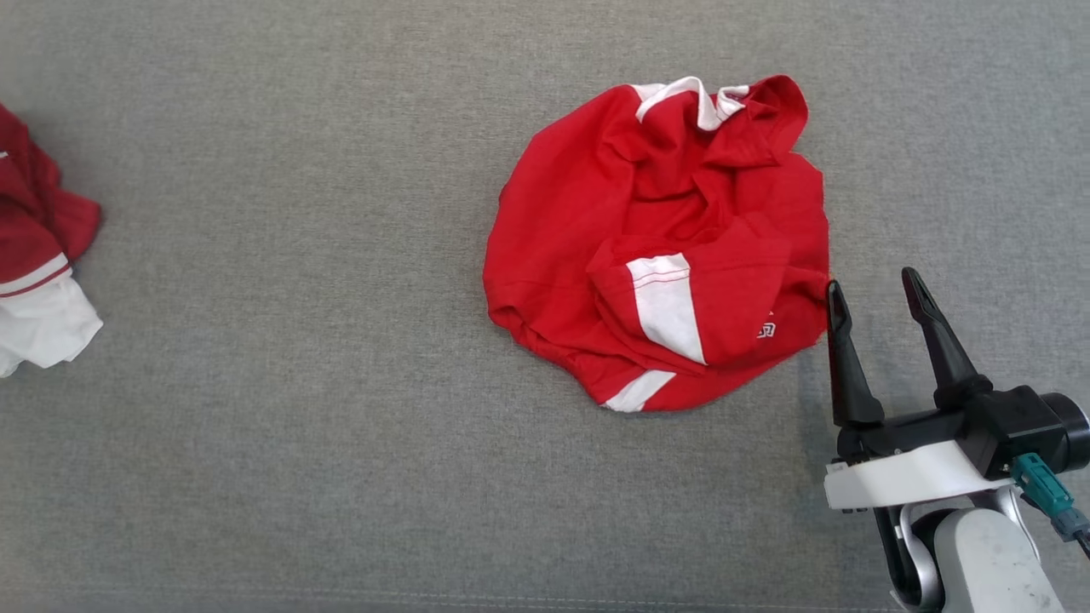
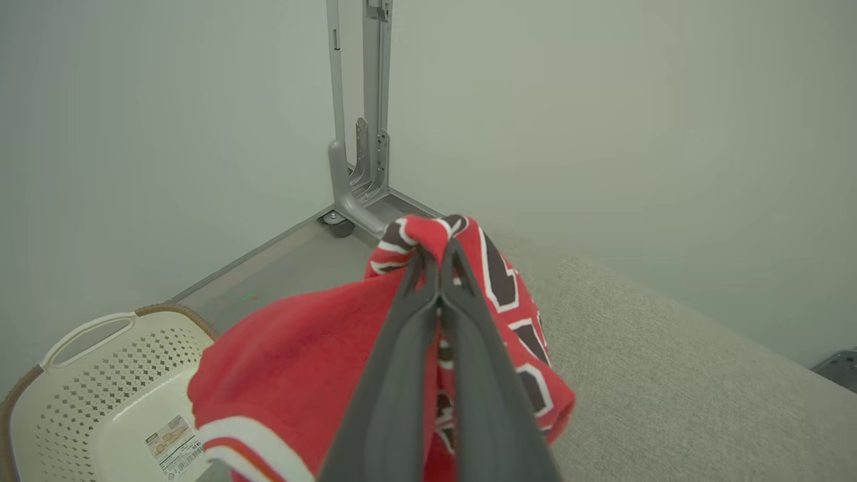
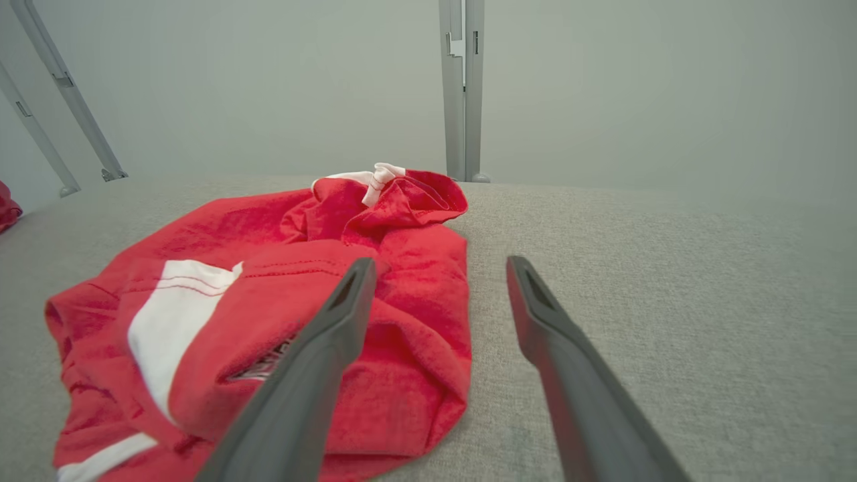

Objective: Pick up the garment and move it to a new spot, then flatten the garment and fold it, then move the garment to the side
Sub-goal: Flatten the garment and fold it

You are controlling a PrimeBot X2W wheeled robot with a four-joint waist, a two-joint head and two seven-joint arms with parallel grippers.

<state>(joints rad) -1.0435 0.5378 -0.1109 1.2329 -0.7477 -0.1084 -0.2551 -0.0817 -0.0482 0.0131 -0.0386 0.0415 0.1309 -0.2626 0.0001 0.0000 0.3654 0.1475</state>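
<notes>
A grey fabric tabletop (image 1: 255,468) carries a crumpled red garment (image 1: 588,221) near its middle. The right claw (image 1: 873,283), fingers spread wide, sits just beside the garment's right edge. The left claw (image 2: 438,253), pressed together, pinches a fold of a lettered red jersey (image 2: 294,348), with a pale perforated basket (image 2: 100,375) near it.

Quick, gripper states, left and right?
Left gripper: shut on the red garment with brown-and-white lettering.
Right gripper: open, empty, beside the crumpled red-and-white shirt.
</notes>
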